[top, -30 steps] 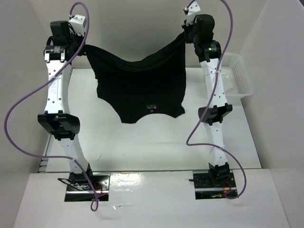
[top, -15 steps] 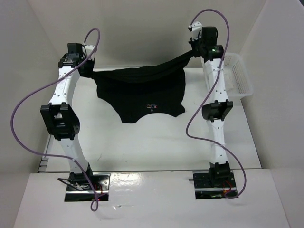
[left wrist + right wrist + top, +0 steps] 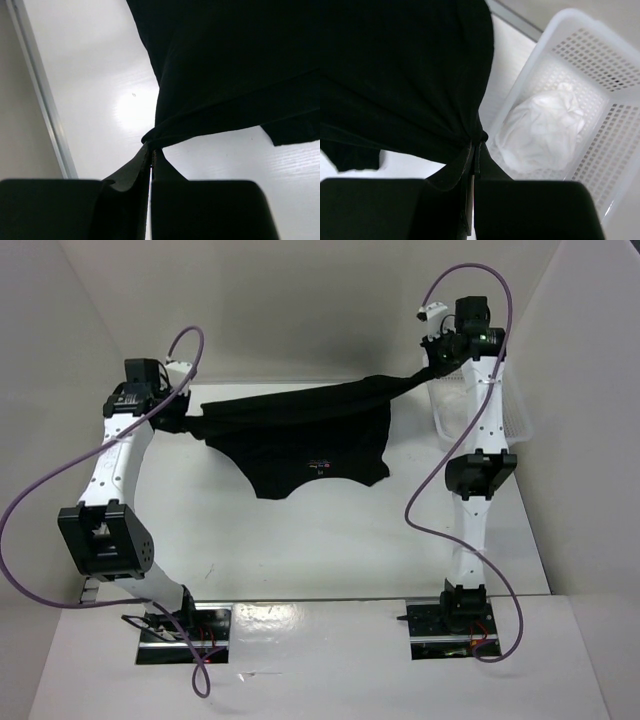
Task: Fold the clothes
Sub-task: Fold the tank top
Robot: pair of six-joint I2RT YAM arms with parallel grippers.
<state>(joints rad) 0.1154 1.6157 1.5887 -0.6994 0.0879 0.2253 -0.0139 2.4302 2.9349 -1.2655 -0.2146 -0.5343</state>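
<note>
Label point(image 3: 318, 467) at black T-shirt point(image 3: 290, 435) neckline carries marks too small to read

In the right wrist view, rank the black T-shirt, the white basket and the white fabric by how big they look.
1. black T-shirt and white basket: about alike in frame. Both are cropped and the shirt is nearer the lens, so I won't rank them.
2. white fabric, lying in the basket: clearly smallest.

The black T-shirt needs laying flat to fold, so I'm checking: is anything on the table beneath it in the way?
Nothing visible. The left gripper and right gripper pinch the T-shirt above the table. The white basket holding white fabric sits beside the right-hand corner, not under the shirt's body.
</note>
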